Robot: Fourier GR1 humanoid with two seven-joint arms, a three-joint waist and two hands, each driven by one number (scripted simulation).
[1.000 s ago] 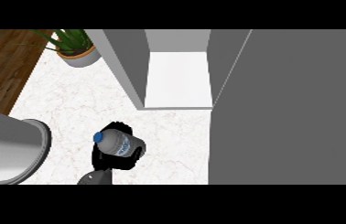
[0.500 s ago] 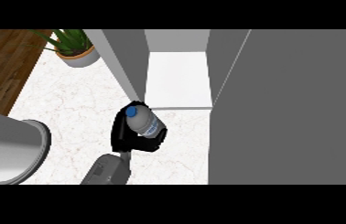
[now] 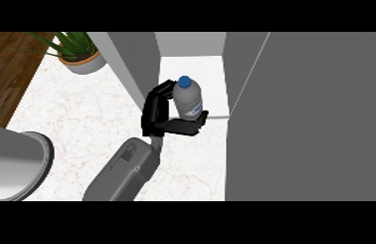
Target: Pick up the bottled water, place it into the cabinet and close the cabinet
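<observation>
At the mouth of the open grey cabinet, the black left hand holds the clear plastic water bottle with a blue cap, fingers and thumb curled round its lower half so that the base is hidden. The bottle stands nearly upright, cap towards the cabinet's white floor, and its upper part already crosses the front edge of that floor. Half a second ago hand and bottle were lower in the view, in front of the opening and over the counter; a second ago the bottle lay lower and further left, tipped with its cap to the left. The grey forearm now reaches up from the lower edge at a steeper angle. Just left of the hand stands the cabinet's grey side wall, close by the fingers. To the right, a wide grey door panel fills that side of the view, its edge near the bottle. Well apart at upper left sit a green potted plant in a pale pot, a strip of brown wood, and, at the left edge, a grey rounded object on the white marbled counter
</observation>
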